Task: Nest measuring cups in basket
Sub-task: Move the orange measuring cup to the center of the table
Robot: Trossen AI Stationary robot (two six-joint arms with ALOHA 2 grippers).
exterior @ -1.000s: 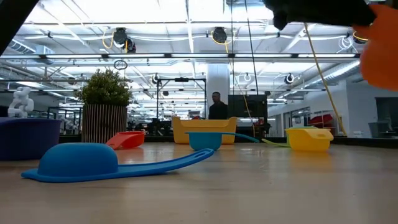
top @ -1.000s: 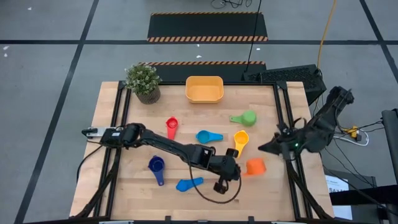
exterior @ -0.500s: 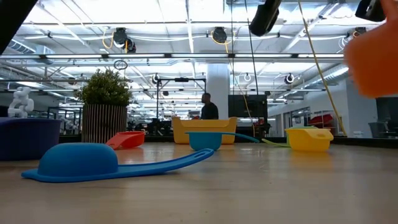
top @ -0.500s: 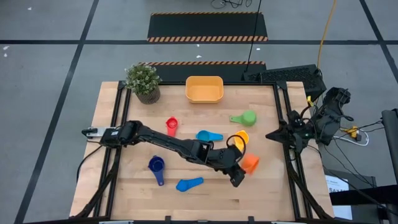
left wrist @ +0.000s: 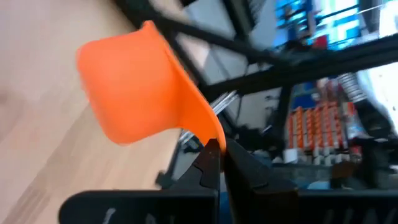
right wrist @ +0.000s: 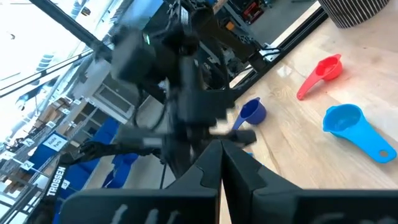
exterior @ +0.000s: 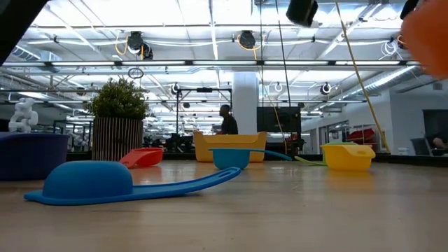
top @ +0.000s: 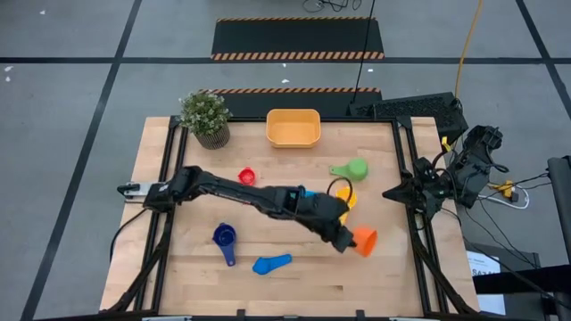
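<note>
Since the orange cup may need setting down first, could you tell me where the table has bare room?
Bare wood lies between the potted plant and dark blue cup, along the near edge past the light blue cup, and between the basket and red cup. The middle is crowded: the left gripper holds the orange cup beside the yellow cup and green cup.

Basket (top: 293, 128) unobstructed from above; plant (top: 205, 117) beside; green cup (top: 351, 168) near path.

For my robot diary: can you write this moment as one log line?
left hand: shut on orange cup, lifted | right hand: shut, waiting at table edge | basket: empty
</note>
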